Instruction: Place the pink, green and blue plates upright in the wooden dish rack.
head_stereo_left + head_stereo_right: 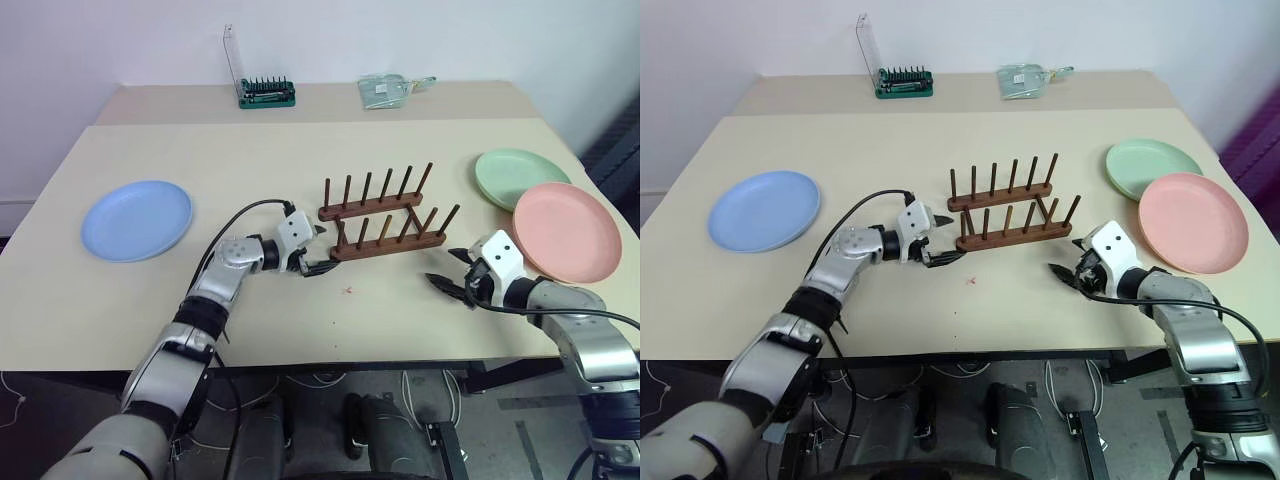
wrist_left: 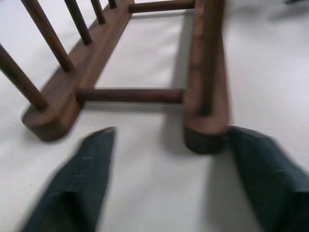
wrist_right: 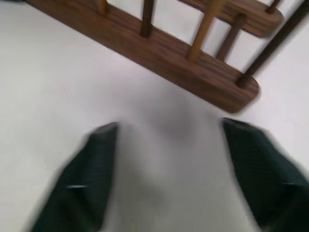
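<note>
Your left gripper [image 1: 312, 250] sits just left of centre in the head view, at the left end of the wooden dish rack [image 1: 383, 219]. Its black fingers are spread with nothing between them; in the left wrist view one finger [image 2: 260, 169] is right against the end of one base rail, and you cannot tell whether it touches.

Your right gripper [image 1: 452, 273] is at the lower right of the head view, just below and right of the rack's right end, apart from it. Its fingers [image 3: 87, 179] are also parted and empty over the bare table [image 1: 300, 150].

The rack stands at the centre of the frame, both rows of pegs empty. The blue plate [image 1: 137, 219] lies flat at the left of the frame, well apart from the rack. The pink plate [image 1: 567, 231] lies flat at the right edge of the table, just beside your right arm, and overlaps the near rim of the green plate [image 1: 518, 177] above it.

At the top of the frame, along the table's far edge, you have a green tray of tool bits [image 1: 266, 94] and a small clear packet [image 1: 385, 91].
</note>
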